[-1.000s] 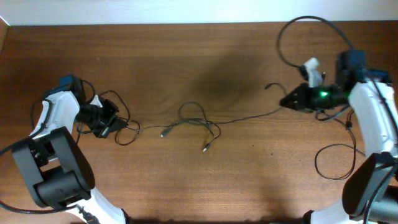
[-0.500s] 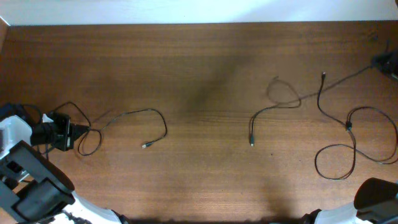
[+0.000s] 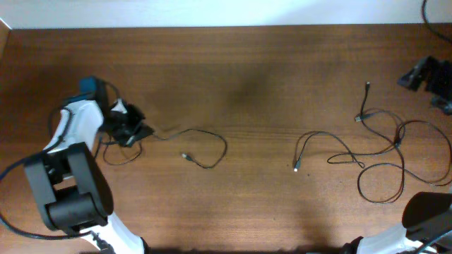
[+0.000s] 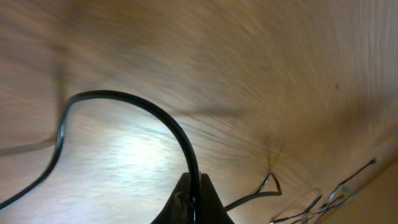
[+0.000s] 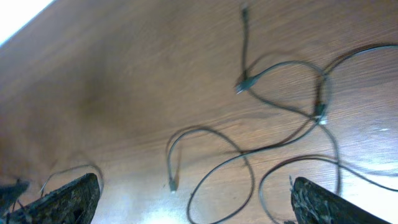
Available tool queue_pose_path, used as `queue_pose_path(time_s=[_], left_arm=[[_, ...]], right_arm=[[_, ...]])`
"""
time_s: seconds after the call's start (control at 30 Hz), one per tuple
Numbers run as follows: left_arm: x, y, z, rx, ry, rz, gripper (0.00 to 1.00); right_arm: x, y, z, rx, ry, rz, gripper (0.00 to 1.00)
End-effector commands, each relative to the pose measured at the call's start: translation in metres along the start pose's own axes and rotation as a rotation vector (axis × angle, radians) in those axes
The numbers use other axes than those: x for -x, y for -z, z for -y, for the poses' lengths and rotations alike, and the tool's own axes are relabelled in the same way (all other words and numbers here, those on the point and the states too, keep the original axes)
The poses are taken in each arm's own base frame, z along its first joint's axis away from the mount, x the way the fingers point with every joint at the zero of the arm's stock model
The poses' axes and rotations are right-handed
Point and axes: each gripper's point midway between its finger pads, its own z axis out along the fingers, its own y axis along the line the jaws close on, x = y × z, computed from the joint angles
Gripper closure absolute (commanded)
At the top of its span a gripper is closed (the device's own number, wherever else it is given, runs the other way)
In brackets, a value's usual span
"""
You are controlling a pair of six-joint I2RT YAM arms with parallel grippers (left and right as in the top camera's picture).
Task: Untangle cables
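Cables seen from overhead lie in two groups on the wooden table [image 3: 247,70]. The left cable [image 3: 225,147] curls from the left gripper [image 3: 131,130] toward the middle. The right cables [image 3: 397,143] loop loosely, well apart from the right gripper [image 3: 418,73].

In the left wrist view, the left gripper [image 4: 194,194] is pinched tight on the left cable [image 4: 124,98].

In the right wrist view, the fingers [image 5: 68,196] stand wide apart and grip nothing. The right cables [image 5: 320,111] rest on the table below.

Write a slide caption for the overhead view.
Left hand pinches one black cable; other cables lie loose near the right hand.
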Motion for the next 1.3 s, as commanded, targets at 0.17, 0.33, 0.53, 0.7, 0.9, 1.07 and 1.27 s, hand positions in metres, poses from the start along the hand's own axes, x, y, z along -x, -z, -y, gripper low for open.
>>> queue_pose_path(time_s=[0.17,0.33,0.53,0.7,0.9,1.07,1.27], left_arm=[[-0.06,-0.036,0.096,-0.125,-0.31,-0.111,1.0],[-0.069,0.015,0.15,-0.186,-0.377,-0.128,1.0],[-0.089,0.036,0.162,-0.206,-0.26,-0.21,1.0],[-0.131,0.06,0.186,-0.406,-0.181,-0.447,1.0],[-0.162,0.076,0.179,-0.381,0.023,-0.624,1.0],[-0.167,0.078,0.174,-0.359,0.047,-0.646,1.0],[-0.165,0.074,0.169,-0.323,0.039,-0.623,0.99]], right_arm=[[-0.065,-0.068,-0.077,0.074,0.207,-0.262,0.01],[-0.121,-0.064,-0.184,0.508,0.611,-0.345,0.01],[-0.173,-0.07,-0.25,0.603,0.849,-0.387,0.01],[-0.212,-0.084,-0.29,0.665,0.998,-0.416,0.01],[-0.241,-0.111,-0.317,0.64,1.129,-0.416,0.01],[-0.247,-0.131,-0.326,0.58,1.138,-0.405,0.64],[-0.256,-0.13,-0.333,0.594,1.165,-0.404,0.96]])
